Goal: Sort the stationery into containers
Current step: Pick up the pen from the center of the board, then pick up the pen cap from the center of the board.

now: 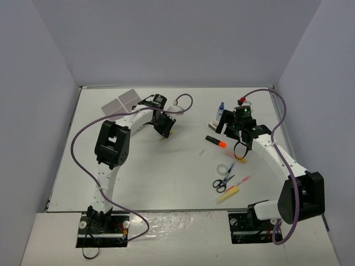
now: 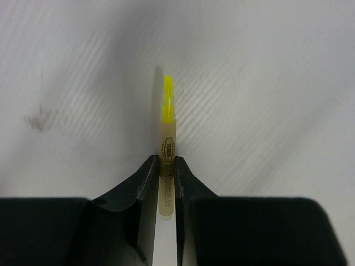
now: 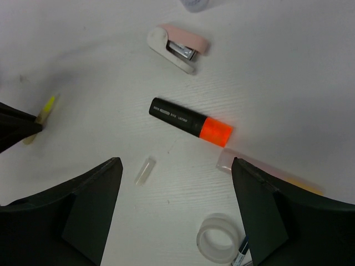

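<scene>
Left wrist view: left gripper clenched on a yellow highlighter.
Its 2 jaws pinch the barrel, tip pointing away, over the table; the top view places this near the tray, to its right. Right gripper stands wide apart, holding nothing, above the orange-black highlighter, with the tape roll nearby.

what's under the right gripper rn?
Below the open right gripper, on the table: an orange-black highlighter, a small clear cap and a tape roll; a pink stapler lies further off. A pale pink item runs behind one finger; its rest is hidden.
</scene>
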You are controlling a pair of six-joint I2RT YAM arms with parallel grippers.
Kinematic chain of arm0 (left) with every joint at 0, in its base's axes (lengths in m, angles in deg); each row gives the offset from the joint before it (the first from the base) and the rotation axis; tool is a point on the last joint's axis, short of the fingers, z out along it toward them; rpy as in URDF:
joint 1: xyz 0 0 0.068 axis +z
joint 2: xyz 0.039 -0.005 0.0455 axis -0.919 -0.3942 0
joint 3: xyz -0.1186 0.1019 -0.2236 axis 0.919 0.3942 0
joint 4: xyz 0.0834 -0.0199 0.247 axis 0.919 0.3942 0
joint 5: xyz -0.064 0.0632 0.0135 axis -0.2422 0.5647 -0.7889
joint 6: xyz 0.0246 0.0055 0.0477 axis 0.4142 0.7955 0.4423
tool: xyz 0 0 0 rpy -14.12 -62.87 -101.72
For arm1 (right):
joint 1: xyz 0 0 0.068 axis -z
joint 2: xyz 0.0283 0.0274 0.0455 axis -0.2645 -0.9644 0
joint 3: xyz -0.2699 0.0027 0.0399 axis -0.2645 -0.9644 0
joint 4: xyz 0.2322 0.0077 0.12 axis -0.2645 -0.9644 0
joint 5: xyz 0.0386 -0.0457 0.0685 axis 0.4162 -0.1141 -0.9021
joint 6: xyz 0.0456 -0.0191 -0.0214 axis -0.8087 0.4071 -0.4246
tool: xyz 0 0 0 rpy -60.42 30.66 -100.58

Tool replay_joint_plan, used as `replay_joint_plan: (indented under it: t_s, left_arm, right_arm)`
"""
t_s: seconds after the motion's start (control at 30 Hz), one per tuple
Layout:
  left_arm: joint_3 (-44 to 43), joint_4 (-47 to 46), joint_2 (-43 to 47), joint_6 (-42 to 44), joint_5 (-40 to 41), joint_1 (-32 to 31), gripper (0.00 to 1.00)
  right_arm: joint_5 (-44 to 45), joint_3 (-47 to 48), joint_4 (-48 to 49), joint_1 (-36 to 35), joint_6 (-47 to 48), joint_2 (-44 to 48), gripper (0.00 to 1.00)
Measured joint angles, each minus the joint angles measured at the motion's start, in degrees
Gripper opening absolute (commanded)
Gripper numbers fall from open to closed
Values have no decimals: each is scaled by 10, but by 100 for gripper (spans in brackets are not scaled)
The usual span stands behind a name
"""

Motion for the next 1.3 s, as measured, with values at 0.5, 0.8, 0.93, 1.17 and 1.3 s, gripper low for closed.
replay_joint_plan:
  t_s: [0.5, 0.8, 0.93, 1.17, 1.3]
  left_arm:
    - [188, -73, 433, -120, -1, 63, 0]
    - [272, -51, 636, -121, 79, 82, 0]
    - [288, -41, 690, -122, 105, 83, 0]
    - [304, -32, 722, -128, 105, 83, 0]
    - [325, -32, 722, -129, 92, 83, 0]
  right_arm:
    - [-22, 45, -28, -81, -72, -121, 61]
    - [31, 48, -39, -157, -102, -157, 60]
    - [43, 49, -40, -163, -112, -180, 58]
    - [52, 67, -39, -162, -133, -241, 48]
    - [53, 73, -40, -164, -152, -262, 50]
